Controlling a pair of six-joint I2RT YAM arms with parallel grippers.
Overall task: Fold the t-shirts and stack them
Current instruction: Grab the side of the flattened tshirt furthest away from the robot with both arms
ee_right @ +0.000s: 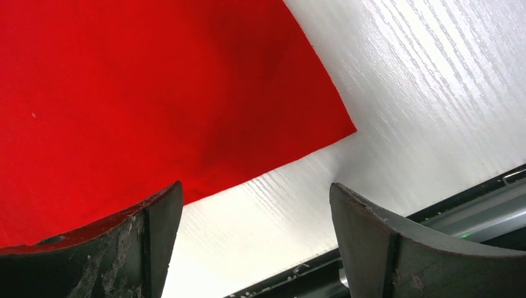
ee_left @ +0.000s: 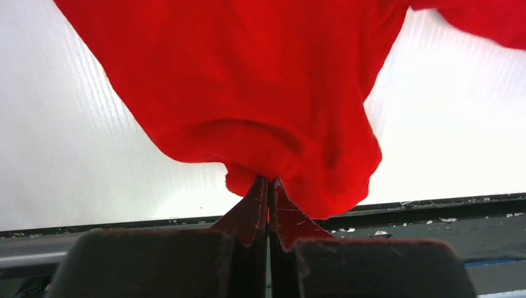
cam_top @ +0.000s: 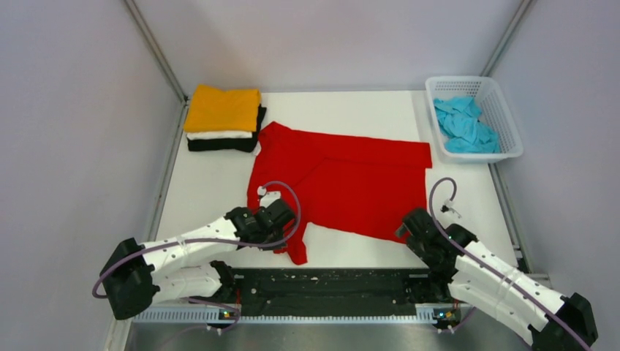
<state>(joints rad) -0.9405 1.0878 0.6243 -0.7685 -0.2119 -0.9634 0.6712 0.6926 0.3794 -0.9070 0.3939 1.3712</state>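
A white plastic lattice basket (cam_top: 510, 117) was seen at the far right corner of the white table (cam_top: 351, 110), and a crumpled light blue t-shirt (cam_top: 464, 126) was held inside it, bunched up and lying below the rim. At the far left corner a stack of folded shirts was found: an orange-yellow t-shirt (cam_top: 223, 108) was laid on top, a white t-shirt (cam_top: 219, 134) was sandwiched beneath it, and a black t-shirt (cam_top: 221, 145) was placed at the bottom, directly on the table. A red t-shirt (cam_top: 351, 183) was spread across the middle of the table, between the stack and the basket, with its far left corner just beside the stack and one sleeve trailing towards the near edge. The left gripper (ee_left: 268, 186) was clamped shut on the near left part of the red t-shirt, and in the left wrist view a fold of red cloth was seen pinched between the closed fingers and gathered up from the table. The right gripper (ee_right: 255, 192) was held with its jaws wide apart at the near right corner of the red t-shirt; that corner was framed between the fingers in the right wrist view, and whether the fingers touched the cloth could not be told.
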